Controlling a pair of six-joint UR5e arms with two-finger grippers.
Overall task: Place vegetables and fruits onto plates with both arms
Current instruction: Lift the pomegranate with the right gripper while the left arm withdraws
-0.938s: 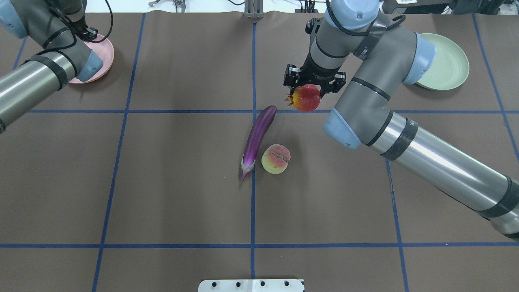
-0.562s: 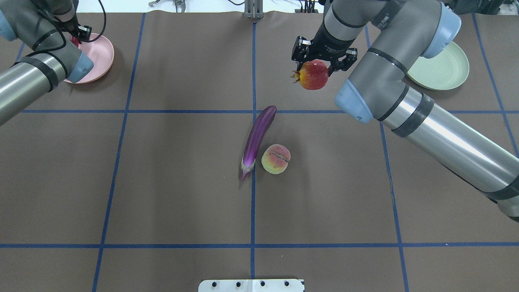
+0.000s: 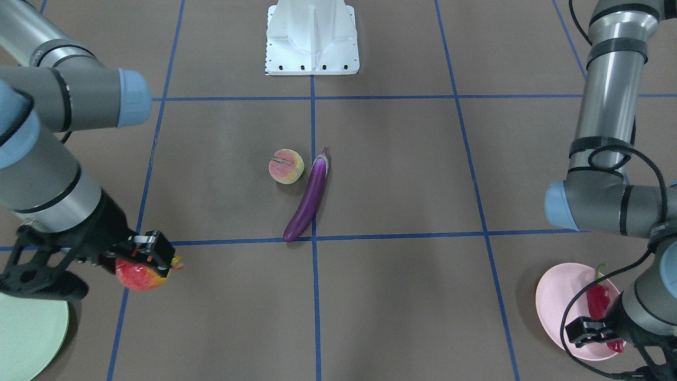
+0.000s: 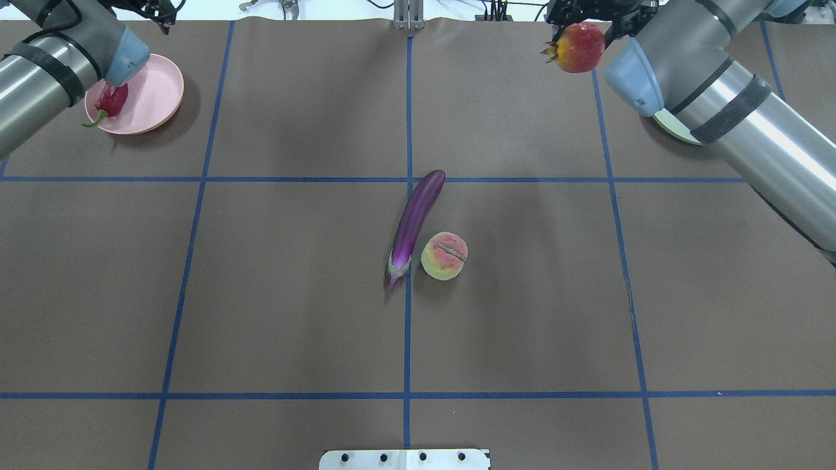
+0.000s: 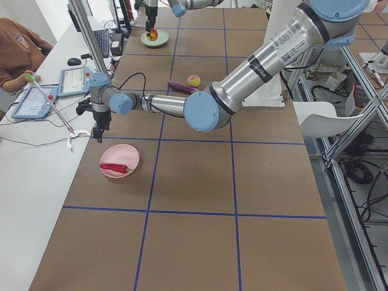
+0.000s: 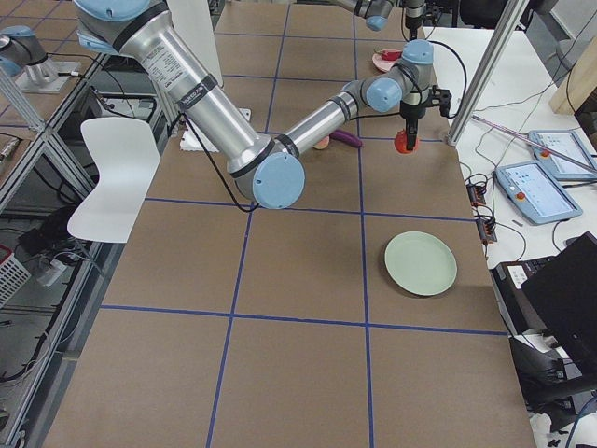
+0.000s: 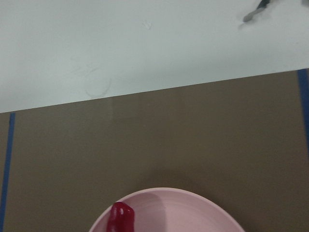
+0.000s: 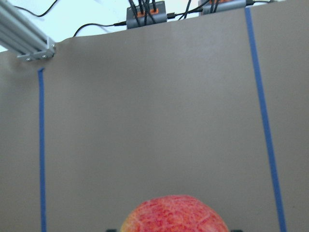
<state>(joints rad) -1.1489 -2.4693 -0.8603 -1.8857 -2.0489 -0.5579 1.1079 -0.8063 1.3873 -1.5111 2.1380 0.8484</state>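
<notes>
My right gripper is shut on the bumpy red pomegranate and holds it in the air near the table's far edge, left of the mint green plate. In the overhead view my right arm hides most of that plate. The red chili lies on the pink plate. My left gripper hangs open and empty above the far side of that plate. At the table's middle the purple eggplant lies next to the peach.
The white base block stands at the robot's edge of the table. A seated person holds a thin stick at a side desk with tablets. Blue tape lines cross the brown table.
My right arm has carried the pomegranate up and away toward the far right, near the green plate. My left gripper has let go of the chili on the pink plate and lifted off.
</notes>
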